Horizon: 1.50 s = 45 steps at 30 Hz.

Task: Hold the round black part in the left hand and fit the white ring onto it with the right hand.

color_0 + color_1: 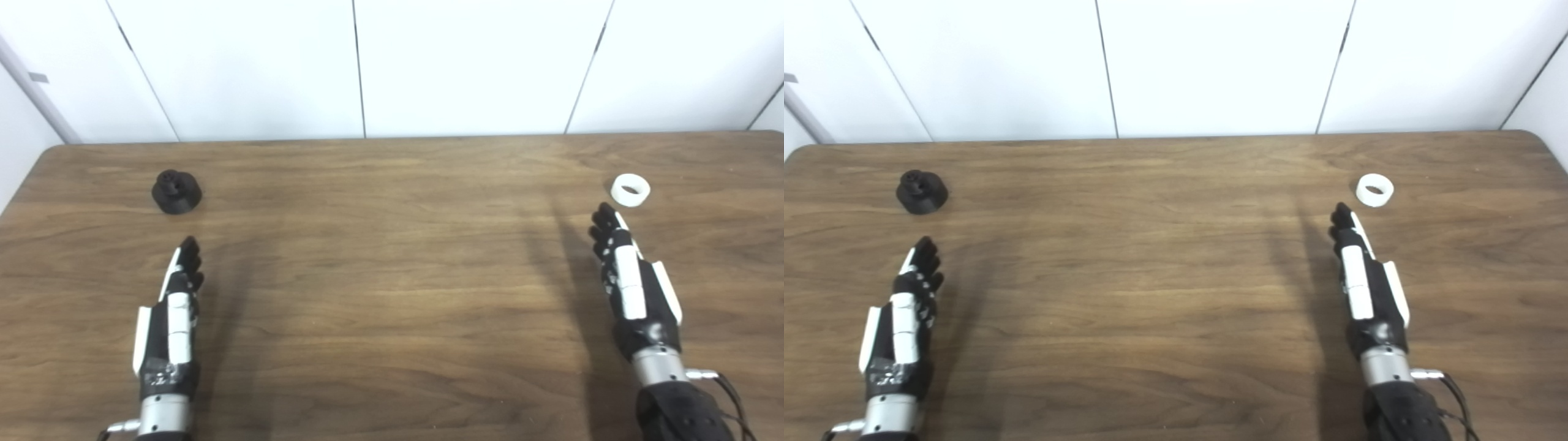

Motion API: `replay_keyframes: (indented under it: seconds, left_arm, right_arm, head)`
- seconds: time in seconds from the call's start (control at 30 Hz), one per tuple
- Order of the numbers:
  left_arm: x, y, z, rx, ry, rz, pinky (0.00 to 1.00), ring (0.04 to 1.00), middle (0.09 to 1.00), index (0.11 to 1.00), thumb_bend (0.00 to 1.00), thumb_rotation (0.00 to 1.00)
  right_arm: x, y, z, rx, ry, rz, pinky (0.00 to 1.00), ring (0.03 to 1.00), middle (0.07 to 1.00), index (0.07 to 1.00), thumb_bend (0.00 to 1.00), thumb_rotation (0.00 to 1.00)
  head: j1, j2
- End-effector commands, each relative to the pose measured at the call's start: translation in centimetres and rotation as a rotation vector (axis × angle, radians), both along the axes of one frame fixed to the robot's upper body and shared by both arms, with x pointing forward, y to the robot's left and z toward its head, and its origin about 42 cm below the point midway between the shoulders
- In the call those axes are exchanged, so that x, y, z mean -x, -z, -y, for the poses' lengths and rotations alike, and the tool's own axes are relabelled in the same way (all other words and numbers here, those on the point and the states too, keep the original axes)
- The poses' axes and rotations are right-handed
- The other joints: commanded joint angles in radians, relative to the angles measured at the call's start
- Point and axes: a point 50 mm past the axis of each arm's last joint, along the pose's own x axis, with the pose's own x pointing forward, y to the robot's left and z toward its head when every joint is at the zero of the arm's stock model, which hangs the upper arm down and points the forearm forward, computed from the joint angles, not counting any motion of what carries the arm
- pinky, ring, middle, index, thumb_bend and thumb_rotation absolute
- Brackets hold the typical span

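Lying beyond each empty, straight-fingered hand: black part (176, 191) ahead of left hand (171, 312), white ring (630, 190) near right hand (631, 278).

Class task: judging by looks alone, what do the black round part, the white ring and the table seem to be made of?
Round black part: probably matte plastic, dull with no glint.
White ring: likely smooth plastic, evenly white.
Brown table: wood or wood-look laminate, showing grain streaks.
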Motion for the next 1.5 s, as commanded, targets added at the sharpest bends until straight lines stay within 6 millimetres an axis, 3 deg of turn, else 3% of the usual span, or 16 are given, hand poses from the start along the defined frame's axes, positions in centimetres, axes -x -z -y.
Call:
replay_keyframes:
  seconds: [0.0, 0.3, 0.57, 0.67, 1.0, 1.2, 1.37, 1.47]
  left_arm:
    - [0.0, -0.3, 0.8, -0.005, -0.003, 0.051, 1.0, 1.0, 0.978, 0.964, 0.59, 0.99]
    - [0.1, 0.7, 2.1, -0.007, -0.013, 0.04, 1.0, 1.0, 0.971, 0.956, 0.58, 0.99]
    - [0.1, 1.3, 3.1, -0.01, -0.023, 0.038, 1.0, 1.0, 0.967, 0.944, 0.52, 0.98]
    - [0.0, 1.6, 3.4, -0.002, -0.016, 0.04, 1.0, 1.0, 0.967, 0.945, 0.5, 0.98]
    - [-0.1, 2.0, 3.3, -0.045, -0.022, 0.032, 1.0, 1.0, 0.964, 0.954, 0.52, 0.97]
    - [0.3, 1.5, 3.0, -0.054, -0.046, 0.016, 1.0, 1.0, 0.968, 0.952, 0.62, 0.86]
    - [0.0, 0.7, 2.1, -0.109, -0.074, 0.053, 1.0, 0.999, 0.953, 0.947, 0.64, 0.61]
    - [-0.6, -0.3, 1.6, -0.154, -0.101, 0.069, 1.0, 0.978, 0.936, 0.935, 0.72, 0.5]
  right_arm:
    - [-0.2, -1.1, 0.5, 0.01, -0.011, 0.069, 1.0, 0.986, 0.976, 0.974, 0.53, 1.0]
    - [-0.2, -0.9, 1.1, -0.018, -0.035, 0.076, 1.0, 0.999, 0.998, 0.998, 0.45, 1.0]
    - [-0.1, -1.2, 1.0, -0.012, -0.034, 0.076, 1.0, 1.0, 1.0, 1.0, 0.49, 1.0]
    - [0.0, -1.2, 1.1, -0.014, 0.0, 0.07, 1.0, 0.986, 0.958, 0.958, 0.54, 1.0]
    - [0.0, -0.8, 1.1, -0.012, -0.002, 0.061, 1.0, 0.952, 0.926, 0.935, 0.58, 1.0]
    - [0.2, -0.8, 1.0, 0.006, 0.003, 0.059, 1.0, 0.938, 0.917, 0.922, 0.61, 1.0]
    - [0.2, -0.9, 0.7, -0.009, 0.009, 0.049, 1.0, 0.961, 0.928, 0.93, 0.65, 1.0]
    - [0.2, -1.0, 0.6, -0.008, 0.012, 0.053, 1.0, 0.967, 0.936, 0.94, 0.65, 1.0]
  head:
    - [0.016, -0.01]
    - [0.099, -0.082]
    - [0.15, -0.136]
    - [0.16, -0.154]
    - [0.152, -0.165]
    - [0.129, -0.151]
    - [0.118, -0.147]
    - [0.116, -0.147]
